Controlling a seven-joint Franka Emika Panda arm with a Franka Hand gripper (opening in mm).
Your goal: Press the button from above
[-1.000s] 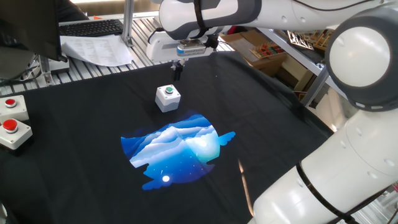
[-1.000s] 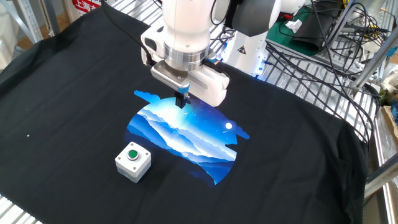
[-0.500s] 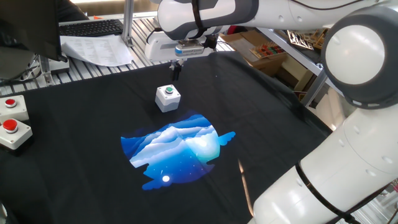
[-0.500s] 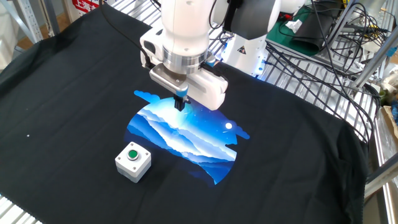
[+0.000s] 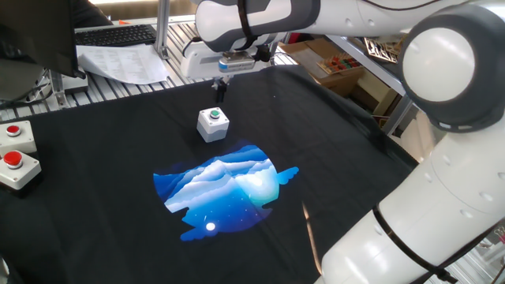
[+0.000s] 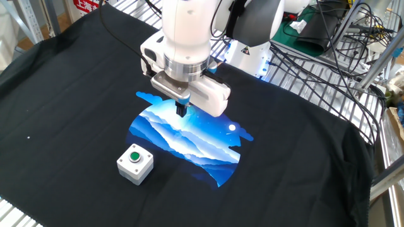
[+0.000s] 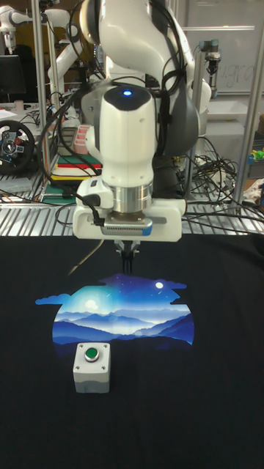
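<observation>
The button (image 5: 213,116) is a small green disc on top of a light-grey box (image 5: 213,126) standing on the black cloth. It also shows near the front edge as the button (image 6: 134,156) and the button (image 7: 91,354). My gripper (image 5: 221,89) hangs in the air above the cloth, beyond the box and a little to its right. In the other fixed view the gripper (image 6: 181,111) is over the upper edge of the blue picture, well apart from the box. The gripper (image 7: 127,256) points straight down, fingertips together and holding nothing.
A blue mountain picture (image 5: 225,188) lies flat on the black cloth (image 5: 102,205) beside the box. Two off-white boxes with red buttons (image 5: 13,162) stand at the left edge. A keyboard and papers (image 5: 118,49) lie behind. Cables and a metal frame (image 6: 353,57) border the far side.
The gripper has drifted slightly left, toward the button box, at about the same height. The box and cloth have not moved.
</observation>
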